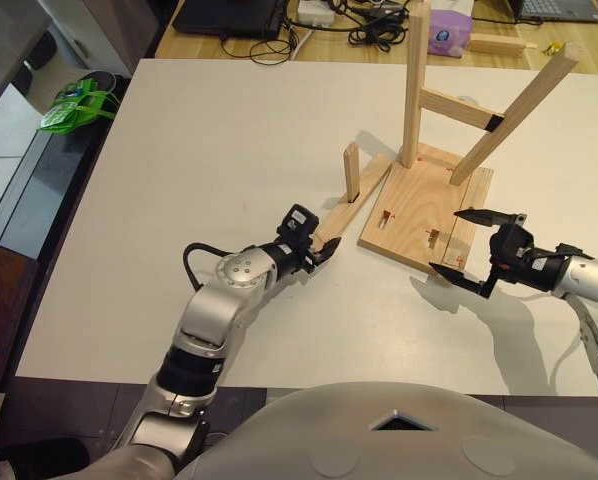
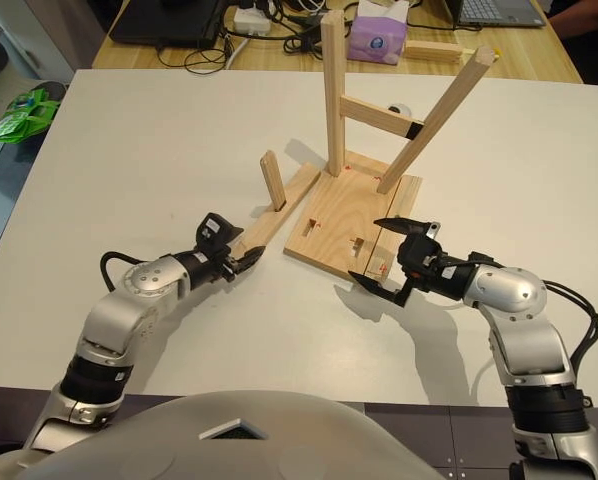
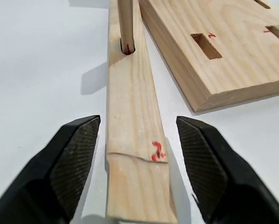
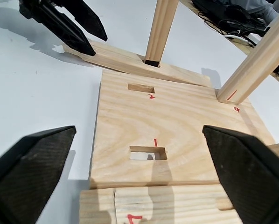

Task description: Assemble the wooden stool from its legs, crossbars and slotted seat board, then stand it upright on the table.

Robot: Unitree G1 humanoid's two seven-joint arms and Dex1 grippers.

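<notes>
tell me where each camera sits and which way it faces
Left eye view: on the head, facing forward and down at the pale slotted wooden seat board; both arms show, left gripper, right gripper.
Right eye view: its stereo twin, same scene.
Left wrist view: on the left wrist, facing along the loose wooden leg between its open jaws.
Right wrist view: on the right wrist, facing the board's empty slots between its open jaws; left gripper beyond.
Both wrist views share board and leg.
</notes>
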